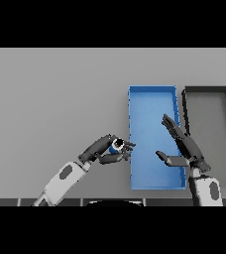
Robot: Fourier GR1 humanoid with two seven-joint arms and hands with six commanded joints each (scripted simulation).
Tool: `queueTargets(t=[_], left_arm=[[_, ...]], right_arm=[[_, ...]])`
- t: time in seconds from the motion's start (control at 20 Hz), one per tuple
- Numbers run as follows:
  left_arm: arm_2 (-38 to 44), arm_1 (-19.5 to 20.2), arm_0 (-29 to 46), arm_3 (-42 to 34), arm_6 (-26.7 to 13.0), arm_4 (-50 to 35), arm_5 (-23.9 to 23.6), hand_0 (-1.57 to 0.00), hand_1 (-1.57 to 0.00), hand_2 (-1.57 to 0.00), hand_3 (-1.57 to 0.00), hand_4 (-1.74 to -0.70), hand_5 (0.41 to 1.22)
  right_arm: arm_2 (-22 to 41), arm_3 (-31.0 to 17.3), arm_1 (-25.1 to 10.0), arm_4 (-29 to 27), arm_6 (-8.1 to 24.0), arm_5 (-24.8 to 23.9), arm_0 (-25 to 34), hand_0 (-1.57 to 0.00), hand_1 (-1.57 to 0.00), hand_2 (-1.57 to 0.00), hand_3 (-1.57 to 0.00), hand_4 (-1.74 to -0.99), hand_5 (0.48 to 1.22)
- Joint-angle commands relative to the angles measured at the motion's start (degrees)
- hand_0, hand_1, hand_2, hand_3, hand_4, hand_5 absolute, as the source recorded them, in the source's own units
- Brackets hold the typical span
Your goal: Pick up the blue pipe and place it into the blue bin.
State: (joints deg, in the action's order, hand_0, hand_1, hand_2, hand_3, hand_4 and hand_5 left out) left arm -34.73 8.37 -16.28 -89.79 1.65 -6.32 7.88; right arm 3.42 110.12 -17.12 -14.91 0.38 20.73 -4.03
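Note:
The blue pipe [117, 145] shows end-on as a small blue ring with a white rim, held in my left hand [104, 151] just left of the blue bin [151, 89]. My left hand's fingers and thumb are curled round the pipe, close to the bin's left wall. My right hand [185, 147] hovers over the bin's right side with its fingers straight and thumb spread, holding nothing.
A dark grey bin [207, 90] stands directly right of the blue bin, partly cut off by the view's right edge. The grey table [55, 99] stretches away to the left and back.

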Motion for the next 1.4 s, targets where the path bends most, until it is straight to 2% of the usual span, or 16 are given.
queueTargets(t=[0.0, 0.1, 0.2, 0.25, 0.4, 0.6, 0.8, 0.95, 1.0, 1.05, 1.1, 1.15, 1.2, 1.25, 1.3, 1.35], left_arm=[[0.1, -0.3, -0.6, 0.3, -0.4, 0.0, 0.0, -1.57, -1.57, -1.57, -1.49, -1.74, 1.221], [0.0, -0.2, -0.7, 0.1, -0.1, 0.4, 0.0, -1.57, -1.57, -1.57, -1.49, -1.74, 1.221], [0.3, 0.7, -0.1, 0.1, 1.1, 0.6, 0.0, -1.57, -1.57, -1.57, -1.49, -1.74, 1.221], [0.3, -0.3, -0.6, 1.0, 0.5, 0.7, -0.3, -1.57, -1.57, -1.57, -1.49, -1.74, 1.221], [0.0, -0.1, -0.6, 0.7, -0.4, 0.9, 0.0, -1.57, -1.57, -1.57, -1.48, -1.74, 1.221], [-0.1, 0.2, -0.1, 0.4, 1.9, 0.2, 1.4, -1.57, -1.57, -1.57, -1.50, -1.74, 1.221], [-0.1, -0.3, -0.7, 0.3, 0.5, -0.4, 2.1, -1.57, -1.57, -1.57, -1.54, -1.74, 1.221], [0.1, 0.5, -1.2, 1.1, 1.0, 1.0, 2.1, -1.57, -1.57, -1.57, -1.54, -1.74, 1.221], [0.5, 0.5, -1.4, 1.1, 0.5, 0.1, 2.6, -1.57, -1.57, -1.57, -1.54, -1.74, 1.221], [0.3, 0.3, -0.7, 0.9, 1.0, -0.6, 3.0, -1.57, -1.57, -1.57, -1.48, -1.74, 1.221], [0.2, 1.0, -1.3, 1.4, 1.4, 1.2, 2.7, -1.39, -1.33, -1.32, -1.29, -1.74, 1.221], [-1.1, 2.4, -1.9, 1.0, -2.2, 3.4, 3.2, -1.18, -1.08, -1.06, -1.03, -1.68, 1.221], [-1.7, 3.8, -2.1, 0.2, -4.9, 3.7, 4.7, -0.99, -0.88, -0.85, -0.82, -1.55, 1.221], [-1.8, 3.4, -1.9, -0.6, -7.0, 4.4, 4.3, -0.82, -0.71, -0.68, -0.66, -1.48, 1.221], [-1.1, 2.8, -1.6, -0.3, -5.2, 4.6, 4.0, -0.78, -0.71, -0.69, -0.58, -1.53, 1.221], [-0.7, 2.4, -1.4, 0.0, -3.8, 5.3, 3.3, -0.94, -0.88, -0.86, -0.78, -1.57, 1.221]], right_arm=[[1.1, 1.6, -1.6, -1.2, 2.6, 1.5, 1.3, 0.00, 0.00, 0.00, 0.00, -1.303, 0.515], [3.1, 3.9, -3.6, -4.7, 7.7, 3.5, 5.0, 0.00, 0.00, 0.00, 0.00, -1.319, 0.501], [4.8, 5.5, -5.1, -7.3, 11.4, 4.8, 7.9, 0.00, 0.00, 0.00, 0.00, -1.306, 0.502], [6.6, 5.4, -4.6, -7.0, 13.1, 5.3, 9.6, 0.00, 0.00, 0.00, 0.00, -1.309, 0.503], [10.1, 4.6, -3.9, -4.3, 14.1, 7.2, 14.8, 0.00, 0.00, 0.00, 0.00, -1.306, 0.521], [14.1, 3.2, -1.3, -4.1, 17.4, 8.5, 19.6, 0.00, 0.00, 0.00, 0.00, -1.241, 0.530], [16.6, 0.0, 1.4, -3.1, 19.0, 9.7, 24.4, 0.00, 0.00, 0.00, 0.00, -1.225, 0.529], [17.3, -3.9, 4.2, -3.5, 21.4, 9.4, 29.2, 0.00, 0.00, 0.00, 0.00, -1.218, 0.508], [17.1, -4.5, 4.4, -4.1, 20.9, 10.0, 30.4, 0.00, -0.01, -0.03, 0.00, -1.222, 0.506], [17.3, -5.5, 4.6, -4.5, 21.3, 10.8, 31.5, -0.05, -0.08, -0.10, -0.05, -1.245, 0.506], [18.1, -5.6, 5.3, -4.6, 21.9, 11.1, 31.9, -0.18, -0.22, -0.24, -0.16, -1.294, 0.509], [18.6, -6.5, 5.8, -3.8, 21.6, 11.6, 32.4, -0.35, -0.38, -0.38, -0.30, -1.335, 0.507], [18.9, -7.4, 6.1, -3.5, 22.1, 12.2, 33.1, -0.53, -0.53, -0.53, -0.44, -1.362, 0.508], [19.1, -7.8, 6.5, -3.2, 21.7, 12.5, 34.0, -0.72, -0.70, -0.74, -0.63, -1.430, 0.522], [18.9, -8.4, 6.8, -4.9, 21.9, 12.9, 34.9, -0.89, -0.87, -0.91, -0.77, -1.486, 0.550], [19.3, -8.3, 7.1, -7.1, 22.6, 13.2, 34.7, -1.02, -1.01, -1.04, -0.87, -1.530, 0.606]])
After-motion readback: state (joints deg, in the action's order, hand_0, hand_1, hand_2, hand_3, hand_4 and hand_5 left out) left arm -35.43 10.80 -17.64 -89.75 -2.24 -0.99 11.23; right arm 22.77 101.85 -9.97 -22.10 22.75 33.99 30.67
